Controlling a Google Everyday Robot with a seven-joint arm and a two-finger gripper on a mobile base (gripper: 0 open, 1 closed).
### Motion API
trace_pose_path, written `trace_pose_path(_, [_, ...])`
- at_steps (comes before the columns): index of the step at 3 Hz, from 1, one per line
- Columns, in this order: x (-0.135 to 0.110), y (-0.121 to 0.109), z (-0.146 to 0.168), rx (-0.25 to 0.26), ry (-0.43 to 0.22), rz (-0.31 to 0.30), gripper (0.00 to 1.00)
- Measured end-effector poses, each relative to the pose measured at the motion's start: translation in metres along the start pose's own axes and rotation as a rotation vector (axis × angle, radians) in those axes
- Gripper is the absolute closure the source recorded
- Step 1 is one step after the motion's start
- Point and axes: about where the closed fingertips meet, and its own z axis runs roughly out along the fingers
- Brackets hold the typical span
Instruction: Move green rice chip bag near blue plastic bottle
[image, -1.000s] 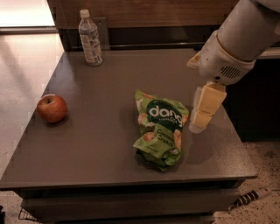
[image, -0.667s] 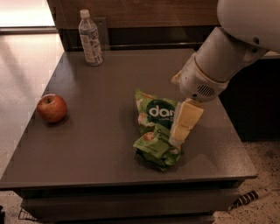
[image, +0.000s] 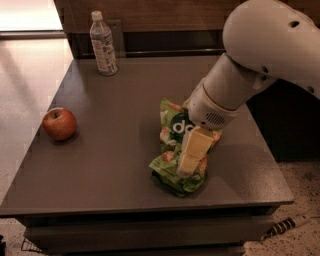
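Note:
The green rice chip bag (image: 172, 131) lies crumpled on the dark table (image: 120, 105), right of centre near the front edge. My gripper (image: 187, 167) hangs from the white arm and points down onto the bag's lower half, covering its middle. The blue plastic bottle (image: 103, 45) stands upright at the table's back left corner, far from the bag and the gripper.
A red apple (image: 59, 124) sits near the table's left edge. A dark wooden wall runs behind the table. The white arm (image: 260, 55) fills the upper right. Pale floor lies to the left, speckled floor at lower right.
The gripper has moved left and down from beside the bag's right edge to over the bag. The bag has shifted slightly; the bottle and apple have not moved.

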Motion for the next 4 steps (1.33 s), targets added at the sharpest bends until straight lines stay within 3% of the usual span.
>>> trace_pose_path(2, [-0.0006,-0.0012,0.0165,-0.009,0.028,0.031,0.01])
trace_pose_path(4, [-0.0016,0.0001,0.0164,-0.009,0.029,0.028,0.46])
